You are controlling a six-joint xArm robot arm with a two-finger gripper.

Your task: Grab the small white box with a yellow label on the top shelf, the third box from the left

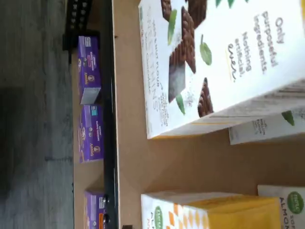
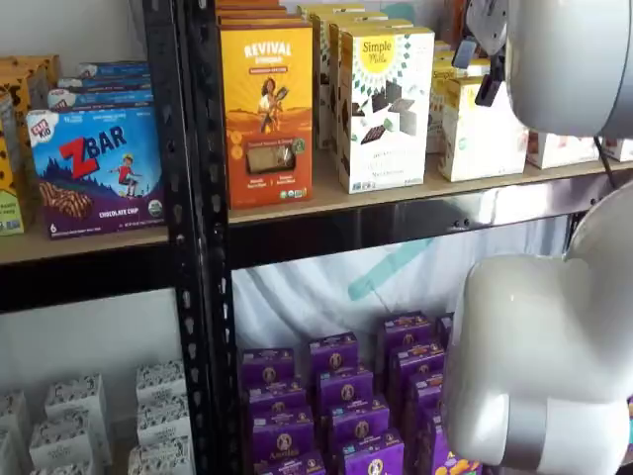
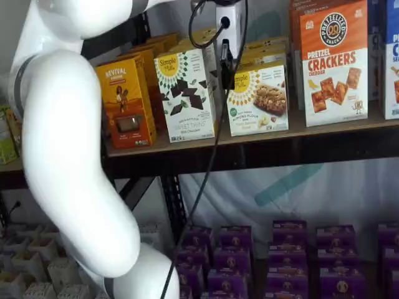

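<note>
The small white box (image 3: 259, 99) with a yellow top stands on the top shelf (image 3: 312, 129), right of the taller Simple Mills box (image 3: 187, 93). It also shows in a shelf view (image 2: 482, 134), and in the wrist view (image 1: 214, 212) with its yellow panel facing the camera. My gripper (image 3: 226, 67) hangs from above in front of the gap between these two boxes, close to the small box's left edge. Only a dark, side-on finger shows, but the gripper is open. In a shelf view the gripper (image 2: 489, 87) is mostly hidden by the white arm.
An orange Revival box (image 2: 267, 109) stands left of the tall box and a Pretzel Crackers box (image 3: 333, 62) to the right. Purple boxes (image 2: 341, 396) fill the lower shelf. The black front beam (image 1: 109, 119) and a black upright (image 2: 193, 237) frame the shelf.
</note>
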